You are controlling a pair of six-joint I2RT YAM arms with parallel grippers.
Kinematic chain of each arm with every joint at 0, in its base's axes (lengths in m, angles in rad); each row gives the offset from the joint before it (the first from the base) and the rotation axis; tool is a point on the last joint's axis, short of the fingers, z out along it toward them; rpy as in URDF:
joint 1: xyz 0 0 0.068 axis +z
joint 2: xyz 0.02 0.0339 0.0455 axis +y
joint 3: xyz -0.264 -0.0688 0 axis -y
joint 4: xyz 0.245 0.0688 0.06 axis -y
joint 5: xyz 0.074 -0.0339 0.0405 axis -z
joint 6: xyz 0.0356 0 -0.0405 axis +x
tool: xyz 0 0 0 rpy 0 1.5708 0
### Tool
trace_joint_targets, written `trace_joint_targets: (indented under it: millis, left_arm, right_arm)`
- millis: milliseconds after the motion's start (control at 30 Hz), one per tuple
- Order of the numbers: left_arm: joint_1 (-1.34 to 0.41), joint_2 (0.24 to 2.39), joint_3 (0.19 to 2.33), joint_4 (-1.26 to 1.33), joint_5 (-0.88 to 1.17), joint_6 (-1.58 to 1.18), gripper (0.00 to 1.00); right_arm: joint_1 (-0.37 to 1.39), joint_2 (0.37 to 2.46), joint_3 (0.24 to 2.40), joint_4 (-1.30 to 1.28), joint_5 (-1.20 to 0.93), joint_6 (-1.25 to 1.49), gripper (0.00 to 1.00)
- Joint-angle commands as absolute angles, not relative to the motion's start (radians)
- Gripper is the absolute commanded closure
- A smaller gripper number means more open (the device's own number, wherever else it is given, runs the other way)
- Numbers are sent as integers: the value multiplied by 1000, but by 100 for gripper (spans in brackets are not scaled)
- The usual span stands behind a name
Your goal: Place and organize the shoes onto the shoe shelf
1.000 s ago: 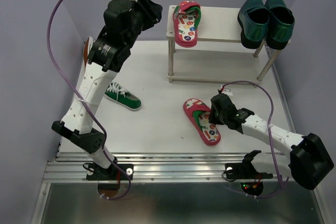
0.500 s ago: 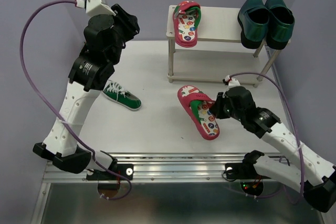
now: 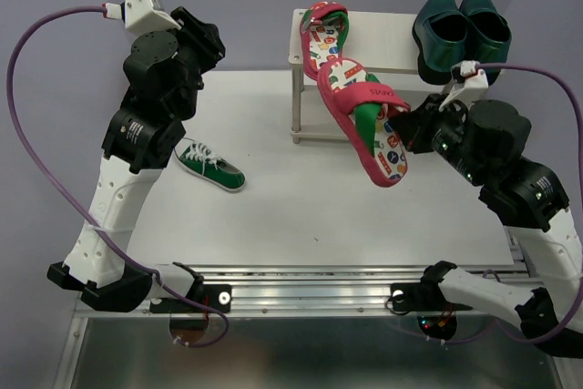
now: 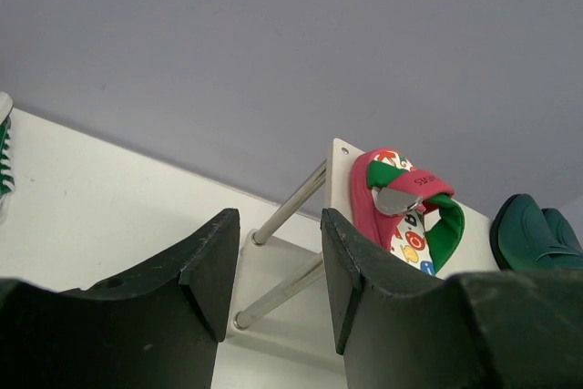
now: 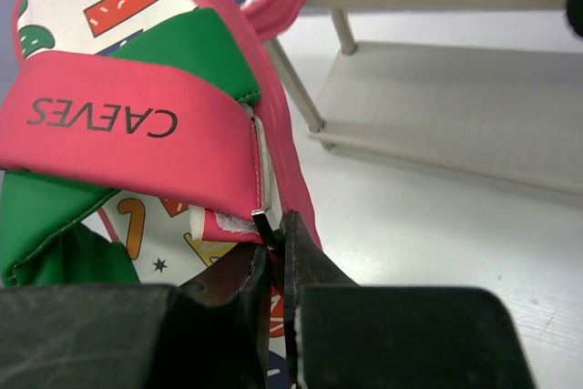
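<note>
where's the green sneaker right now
In the top view, the green sneaker lies on the table, well left of the shoe shelf and the red flip-flop held by the right gripper.

A red flip-flop with green straps [image 3: 363, 108] jutted left from the right gripper [image 3: 404, 127]. Beyond it, the pale wooden two-tier shoe shelf [image 3: 387, 43] bore the twin flip-flop [image 3: 321, 38] farther left and shiny teal loafers [image 3: 460, 25] directly behind that gripper. A green white-laced sneaker [image 3: 211, 167] lay nearer than the left gripper [image 3: 202, 38].

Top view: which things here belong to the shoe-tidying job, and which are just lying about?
Part of the job: held flip-flop, shelved flip-flop, teal loafers, green sneaker, shoe shelf.
Just there: purple cables, metal rail.
</note>
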State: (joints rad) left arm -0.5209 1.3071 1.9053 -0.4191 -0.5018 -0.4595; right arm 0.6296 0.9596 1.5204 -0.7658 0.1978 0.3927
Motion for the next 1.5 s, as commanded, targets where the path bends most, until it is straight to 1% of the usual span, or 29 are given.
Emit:
trace_joint_targets:
  millis: [0,67,167,433,633,767,833,1067,1233,1467]
  left_arm:
    - [-515,1293,1896,-377,-520,-437,49]
    - [-514,1290,1893,-371,-514,-439,49]
    - [-512,1290,1891,-374,-514,-439,49]
    - [-512,1292,1884,-379,-502,-443,49]
    - [-512,1295,1884,-391,-485,-446,49]
    - [-512,1293,1881,-399,-480,-446,49]
    - [-511,1293,1882,-403,-480,-443,49]
    - [-511,1279,1882,-417,-483,-440,49]
    - [-508,1261,1871,-419,-506,-425,49]
    - [-503,1249,1865,-416,-512,-411,49]
  right_arm:
    - [630,1011,1658,-697,363,391,99]
    - [630,1037,1712,-667,417,388,99]
    - [630,1132,1803,-650,561,384,99]
    - [630,1291,1979,-557,773,341,99]
    - [630,1403,2025,-453,923,324,99]
    - [630,1442,2025,-367,974,292,99]
    - [630,1479,2032,-342,1046,290,99]
    - [569,1565,2069,-341,1040,364,99]
    - [535,1589,2046,-341,1055,432,99]
    - [480,1612,2020,-342,977,489,99]
